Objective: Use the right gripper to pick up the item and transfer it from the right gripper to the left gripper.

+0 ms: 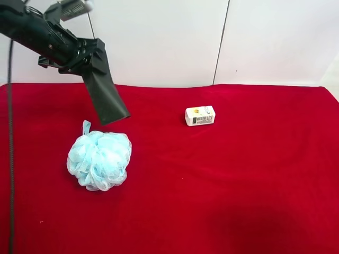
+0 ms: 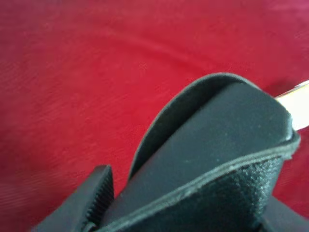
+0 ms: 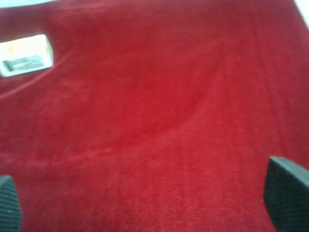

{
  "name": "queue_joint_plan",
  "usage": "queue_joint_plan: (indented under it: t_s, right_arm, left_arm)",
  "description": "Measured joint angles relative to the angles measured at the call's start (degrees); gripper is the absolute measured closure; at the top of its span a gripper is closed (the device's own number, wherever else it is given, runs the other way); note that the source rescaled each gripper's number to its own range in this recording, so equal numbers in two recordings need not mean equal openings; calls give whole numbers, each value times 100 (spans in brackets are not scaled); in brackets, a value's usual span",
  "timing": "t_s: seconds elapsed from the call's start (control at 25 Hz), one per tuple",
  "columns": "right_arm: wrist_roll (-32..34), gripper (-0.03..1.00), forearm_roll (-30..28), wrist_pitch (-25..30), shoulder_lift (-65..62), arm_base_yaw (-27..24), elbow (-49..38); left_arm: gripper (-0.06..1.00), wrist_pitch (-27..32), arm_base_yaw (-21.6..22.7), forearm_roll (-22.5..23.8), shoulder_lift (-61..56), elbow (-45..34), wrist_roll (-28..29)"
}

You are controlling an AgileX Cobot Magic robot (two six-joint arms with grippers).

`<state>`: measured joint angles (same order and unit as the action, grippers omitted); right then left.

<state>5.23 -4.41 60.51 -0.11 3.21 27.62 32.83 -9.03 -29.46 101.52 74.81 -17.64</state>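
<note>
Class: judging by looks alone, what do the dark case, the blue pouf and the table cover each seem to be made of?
Case: likely stiff synthetic fabric or faux leather, matte; one face looks woven, and a seam runs along its edge.
Pouf: gathered light-blue mesh, probably nylon netting, with ruffled translucent folds.
Cover: red velvet-like cloth, with short nap and soft sheen.

A fluffy light-blue pouf [image 1: 99, 160] and a small white printed box [image 1: 200, 115] lie well apart on red cloth [image 1: 238, 185].
</note>
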Motion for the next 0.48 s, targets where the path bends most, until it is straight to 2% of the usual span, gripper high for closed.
queue_joint_plan:
  t_s: [0.08,0.2,0.32,0.48]
  right_arm:
    - [0,-3,0,0,0,-281,0]
    - [0,-3,0,0,0,-572,0]
    - [0,-3,0,0,0,-636,0]
    - [0,-3,0,0,0,-643,0]
  left_arm:
    - [93,186,0,709,229,258,383]
    - [93,271,44,1398,527,509,723]
    - [93,293,204,1581,832,731,818]
    - [93,293,492,1604,1312,1068,838]
